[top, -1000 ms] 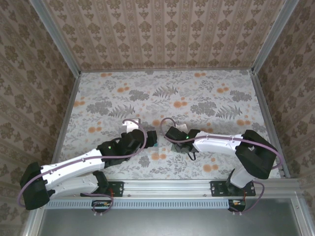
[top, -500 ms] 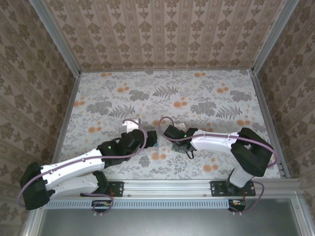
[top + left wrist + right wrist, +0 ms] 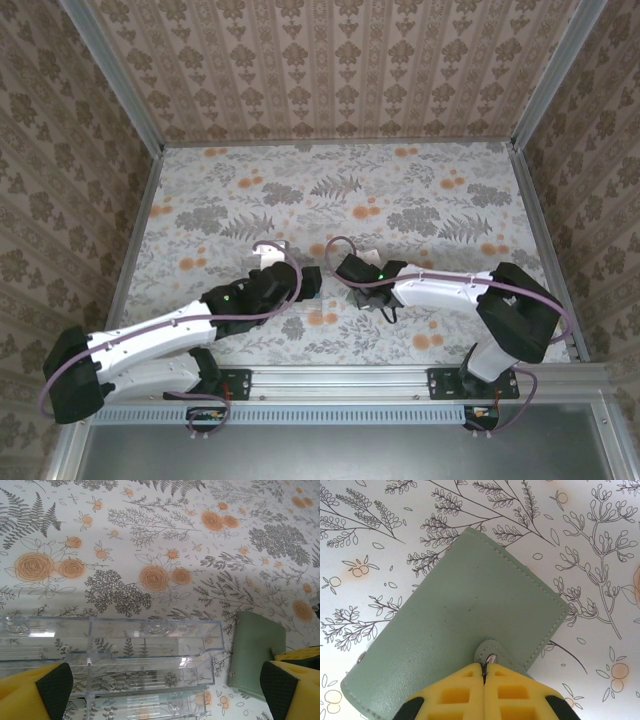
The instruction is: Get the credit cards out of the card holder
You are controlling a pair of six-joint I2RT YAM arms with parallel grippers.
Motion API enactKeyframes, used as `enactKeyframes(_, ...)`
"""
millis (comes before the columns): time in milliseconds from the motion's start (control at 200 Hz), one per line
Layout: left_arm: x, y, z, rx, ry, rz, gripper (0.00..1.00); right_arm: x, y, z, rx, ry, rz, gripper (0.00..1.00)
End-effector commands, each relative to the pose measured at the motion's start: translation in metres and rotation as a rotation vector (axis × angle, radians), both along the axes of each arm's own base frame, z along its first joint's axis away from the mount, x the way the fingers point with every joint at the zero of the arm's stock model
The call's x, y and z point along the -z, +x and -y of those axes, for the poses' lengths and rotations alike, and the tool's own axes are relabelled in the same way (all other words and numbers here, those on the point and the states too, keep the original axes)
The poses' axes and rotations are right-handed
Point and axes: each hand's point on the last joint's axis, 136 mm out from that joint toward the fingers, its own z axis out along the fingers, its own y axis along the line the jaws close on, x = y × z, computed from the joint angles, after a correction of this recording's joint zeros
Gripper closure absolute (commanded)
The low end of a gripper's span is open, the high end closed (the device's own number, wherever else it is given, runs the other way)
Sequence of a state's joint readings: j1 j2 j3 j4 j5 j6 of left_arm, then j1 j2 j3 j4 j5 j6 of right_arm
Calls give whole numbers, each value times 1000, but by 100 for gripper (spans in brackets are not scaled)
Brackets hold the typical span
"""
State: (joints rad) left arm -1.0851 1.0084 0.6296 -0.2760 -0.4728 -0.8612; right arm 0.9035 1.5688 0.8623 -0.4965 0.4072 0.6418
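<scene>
**A:** Counting from the left arm across, what is there?

**B:** One left gripper (image 3: 167, 692), jaws spread wide with nothing held. Its fingers (image 3: 30, 692) are yellow foam with dark pads. One clear tray (image 3: 110, 650) of hard plastic, with ribbed compartments, lies under the gap and reaches the finger at the left of the wrist view. One card holder (image 3: 257, 655) lies flat just beside the other finger, a narrow strip of cloth apart from the tray.

**A:** What is the holder like?

**B:** Sage-green and matte, stitched along its edges, with rounded corners. It is folded shut, and a small strap (image 3: 492, 655) with a metal snap laps over one long edge.

**A:** And the right side?

**B:** One right gripper (image 3: 484, 672), its yellow fingers pressed together with the tips at that strap. I cannot tell whether the strap is nipped between them. The holder lies slantwise ahead of the tips.

**A:** Any room to move?

**B:** Flowered tablecloth (image 3: 150, 540) lies open ahead of both grippers.
</scene>
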Motion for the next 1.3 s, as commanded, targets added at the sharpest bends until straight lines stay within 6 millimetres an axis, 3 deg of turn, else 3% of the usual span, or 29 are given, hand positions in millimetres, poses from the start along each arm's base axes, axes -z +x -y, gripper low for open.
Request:
enactKeyframes(0, -12, -2, 18, 36, -74, -10, 3, -7, -5, 4, -23, 14, 2, 100)
enactKeyframes(100, -9, -6, 36, 83, -144, -50, 21, -14, -4, 1, -58, 42, 29, 100)
enactKeyframes(205, -3, -12, 59, 132, -217, -112, 52, -20, -5, -3, -85, 94, 54, 100)
enactKeyframes(340, 4, -16, 83, 166, -274, -185, 100, -21, -6, -5, -96, 126, 65, 100)
enactKeyframes(495, 11, -20, 106, 203, -333, -233, 100, -11, -5, -4, -95, 161, 58, 100)
enactKeyframes(515, 12, -20, 109, 205, -340, -239, 100, -19, -4, -5, -94, 191, 78, 100)
enactKeyframes(940, 46, -15, 158, 224, -377, -372, 100, -27, 3, -3, -105, 363, 142, 100)
enactKeyframes(1120, 77, -13, 170, 184, -339, -466, 100, -26, 3, 1, -97, 379, 144, 100)
enactKeyframes(1295, 113, -14, 163, 89, -277, -567, 100, -25, 2, 4, -85, 392, 146, 100)
